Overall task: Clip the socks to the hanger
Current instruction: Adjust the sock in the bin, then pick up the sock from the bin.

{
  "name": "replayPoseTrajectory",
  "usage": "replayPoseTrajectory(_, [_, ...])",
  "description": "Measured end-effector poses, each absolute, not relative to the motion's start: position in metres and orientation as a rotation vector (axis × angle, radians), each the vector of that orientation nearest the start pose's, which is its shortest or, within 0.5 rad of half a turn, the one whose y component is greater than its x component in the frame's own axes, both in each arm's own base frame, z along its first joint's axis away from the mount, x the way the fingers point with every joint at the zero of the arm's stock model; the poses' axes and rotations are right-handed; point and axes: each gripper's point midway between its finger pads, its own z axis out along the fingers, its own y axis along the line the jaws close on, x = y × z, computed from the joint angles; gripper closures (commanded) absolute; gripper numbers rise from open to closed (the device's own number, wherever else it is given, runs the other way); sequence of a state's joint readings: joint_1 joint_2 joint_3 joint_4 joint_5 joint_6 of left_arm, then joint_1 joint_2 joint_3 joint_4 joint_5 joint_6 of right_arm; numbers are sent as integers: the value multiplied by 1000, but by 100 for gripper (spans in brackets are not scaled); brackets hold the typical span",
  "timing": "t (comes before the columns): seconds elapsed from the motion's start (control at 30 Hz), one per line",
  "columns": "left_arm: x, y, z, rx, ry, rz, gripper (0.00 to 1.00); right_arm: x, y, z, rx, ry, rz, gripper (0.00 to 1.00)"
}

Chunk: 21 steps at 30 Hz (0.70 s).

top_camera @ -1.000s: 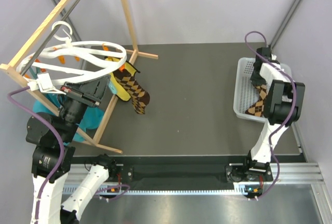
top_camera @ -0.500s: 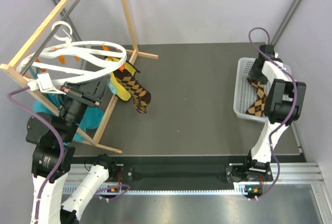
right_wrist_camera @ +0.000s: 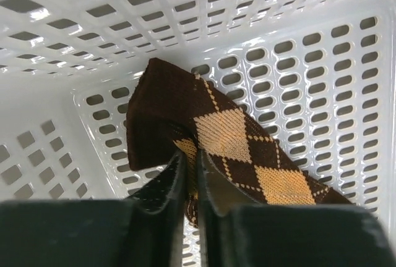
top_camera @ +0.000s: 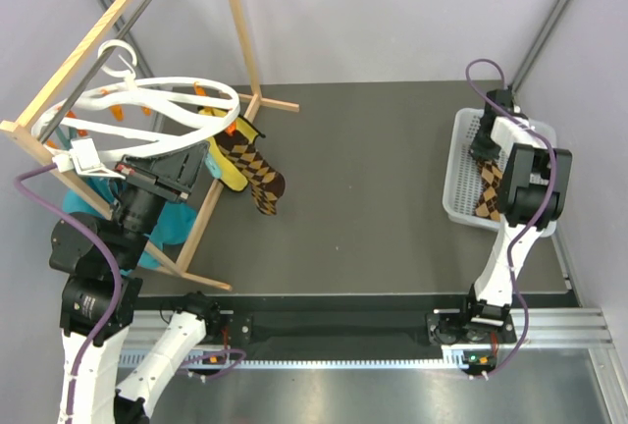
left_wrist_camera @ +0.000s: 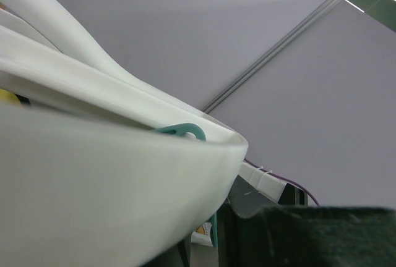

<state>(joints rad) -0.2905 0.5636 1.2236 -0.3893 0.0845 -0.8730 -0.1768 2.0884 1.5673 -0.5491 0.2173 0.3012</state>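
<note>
The white ring hanger (top_camera: 147,85) hangs tilted at the wooden rack on the left and fills the left wrist view (left_wrist_camera: 93,186). One argyle sock (top_camera: 257,174) dangles from it. My left gripper (top_camera: 196,154) sits at the ring's near edge and appears shut on it; only one dark finger (left_wrist_camera: 322,236) shows. My right gripper (top_camera: 484,149) reaches into the white mesh basket (top_camera: 459,164). In the right wrist view it (right_wrist_camera: 193,162) is shut on a fold of the second argyle sock (right_wrist_camera: 247,143), which lies along the basket floor (top_camera: 488,196).
The wooden frame rack (top_camera: 211,203) leans across the left side. A yellow cloth (top_camera: 228,171) hangs beside the clipped sock and a teal cloth (top_camera: 172,223) hangs lower. Small orange clips (top_camera: 116,110) hang under the ring. The basket's walls (right_wrist_camera: 309,63) surround the right gripper.
My right gripper has shifted a little inside the basket, and the sock there has bunched narrower. The left arm, hanger and clipped sock have not moved.
</note>
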Motion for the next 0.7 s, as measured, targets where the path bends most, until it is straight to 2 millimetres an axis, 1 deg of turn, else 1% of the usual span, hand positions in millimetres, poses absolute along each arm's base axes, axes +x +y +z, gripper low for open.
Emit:
replayPoseTrajectory(0.1, [176,-101,492,-321,1337,-1041,100,465,-110,37,698,2522,-247,98])
replayPoseTrajectory(0.17, [176,-101,492,-322,1337,-1041,100,464,-111,40,701,2519,-254,99])
replayPoseTrajectory(0.23, [177,-101,492,-324,1337,-1039,100,461,-111,46,700,2519,-268,100])
replayPoseTrajectory(0.27, [177,-101,492,-324,1337,-1039,100,459,-109,53,695,2516,-271,100])
replayPoseTrajectory(0.33, [177,-101,492,-324,1337,-1039,100,456,-107,72,686,2492,-278,100])
replayPoseTrajectory(0.37, [176,-101,492,-325,1336,-1040,100,453,-105,87,678,2468,-281,100])
replayPoseTrajectory(0.43, [176,-101,492,-324,1334,-1040,100,447,-92,125,639,2407,-268,100])
replayPoseTrajectory(0.47, [175,-100,492,-324,1334,-1040,100,443,-80,145,606,2375,-258,100])
replayPoseTrajectory(0.5, [175,-100,492,-324,1333,-1041,100,440,-64,167,562,2340,-238,100])
replayPoseTrajectory(0.53, [175,-100,492,-324,1333,-1041,100,437,-41,193,496,2294,-212,100])
replayPoseTrajectory(0.57, [175,-100,492,-324,1333,-1041,100,435,-19,212,438,2258,-185,100])
replayPoseTrajectory(0.6, [175,-100,492,-324,1332,-1041,100,427,21,237,334,2213,-123,100])
replayPoseTrajectory(0.63, [175,-100,492,-324,1332,-1041,100,421,48,252,266,2186,-73,100])
replayPoseTrajectory(0.67, [175,-100,492,-324,1332,-1041,100,409,85,266,172,2164,-4,100])
replayPoseTrajectory(0.7, [175,-100,492,-324,1332,-1040,100,392,123,279,74,2142,72,100])
